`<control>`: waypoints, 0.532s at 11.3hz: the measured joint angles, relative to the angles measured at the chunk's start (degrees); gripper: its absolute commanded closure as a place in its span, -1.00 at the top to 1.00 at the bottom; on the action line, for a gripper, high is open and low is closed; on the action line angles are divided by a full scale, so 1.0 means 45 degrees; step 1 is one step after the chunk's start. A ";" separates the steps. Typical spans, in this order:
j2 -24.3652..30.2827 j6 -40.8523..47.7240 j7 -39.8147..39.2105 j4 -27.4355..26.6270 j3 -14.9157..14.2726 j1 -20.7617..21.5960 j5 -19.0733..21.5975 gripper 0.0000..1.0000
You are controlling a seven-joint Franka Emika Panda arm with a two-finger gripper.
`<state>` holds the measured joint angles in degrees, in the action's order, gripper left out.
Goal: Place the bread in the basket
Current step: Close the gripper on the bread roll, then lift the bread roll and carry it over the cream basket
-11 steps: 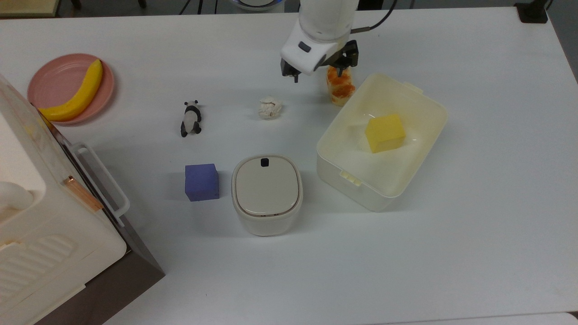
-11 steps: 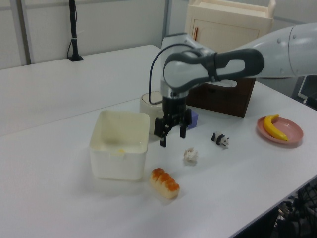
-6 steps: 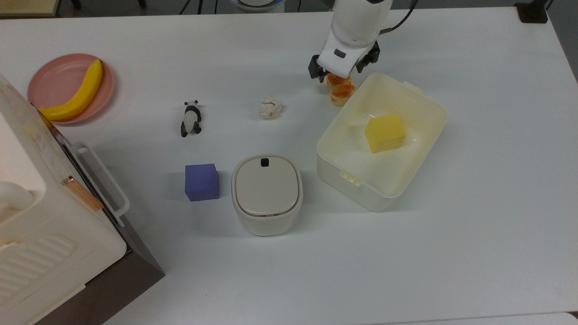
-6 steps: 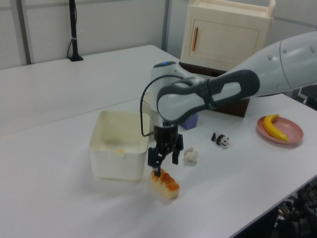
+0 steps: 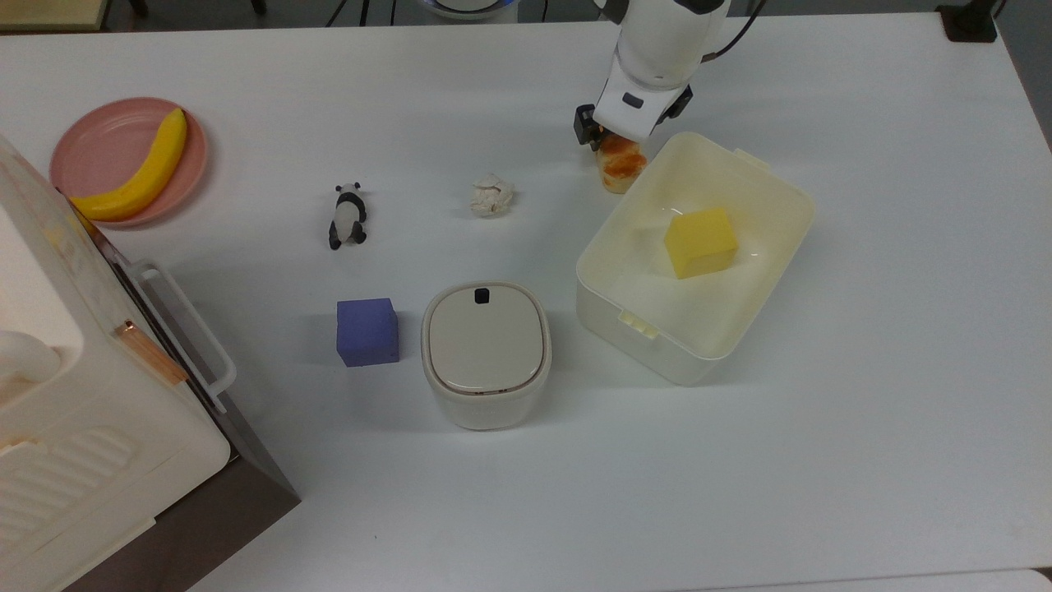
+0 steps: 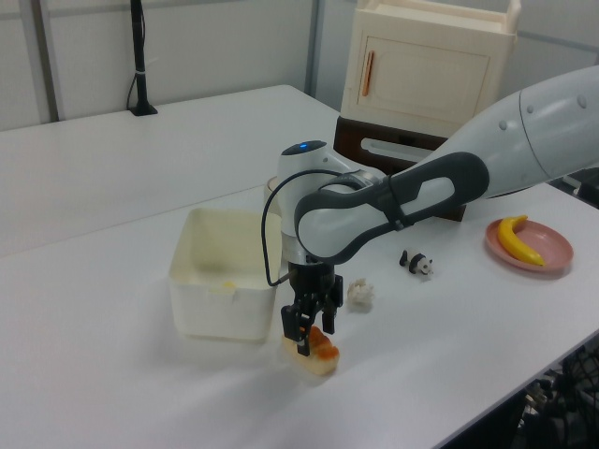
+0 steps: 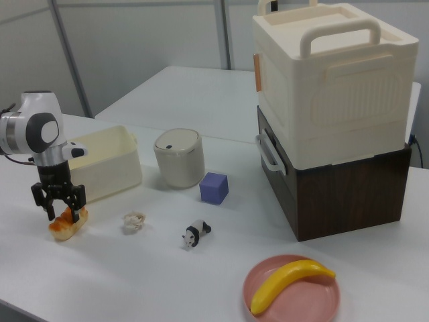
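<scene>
Bread (image 5: 620, 167) on the table just outside the basket (image 5: 771, 185), at its 10 o'clock corner in the top view, long axis running 12 to 6 there. Gripper (image 7: 63, 209) down over it, fingers apart, straddling the bun across its short width in the right view. Yellow cube (image 5: 700, 242) inside the basket seen from the top view, hidden by the wall in the left view.

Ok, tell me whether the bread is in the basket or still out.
Out. The bread lies on the table beside the basket, with the jaws straddling it.
</scene>
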<state>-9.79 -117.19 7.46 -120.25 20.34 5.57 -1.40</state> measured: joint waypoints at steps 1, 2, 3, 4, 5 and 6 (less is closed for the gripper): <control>-0.0039 -0.0005 0.0000 0.0000 0.0000 -0.0008 -0.0153 -0.78; -0.0052 -0.0006 0.0000 0.0002 0.0000 -0.0010 -0.0242 -1.00; -0.0050 -0.0006 0.0000 0.0021 0.0000 -0.0010 -0.0268 -1.00; -0.0042 -0.0006 0.0000 0.0050 0.0000 -0.0017 -0.0281 -1.00; -0.0016 0.0309 0.0000 0.0225 -0.0004 -0.0059 -0.0311 -1.00; 0.0040 0.1039 0.0000 0.0700 -0.0029 -0.0137 -0.0311 -1.00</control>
<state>-9.61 -112.52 7.46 -117.10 20.21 4.96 -2.80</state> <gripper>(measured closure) 0.890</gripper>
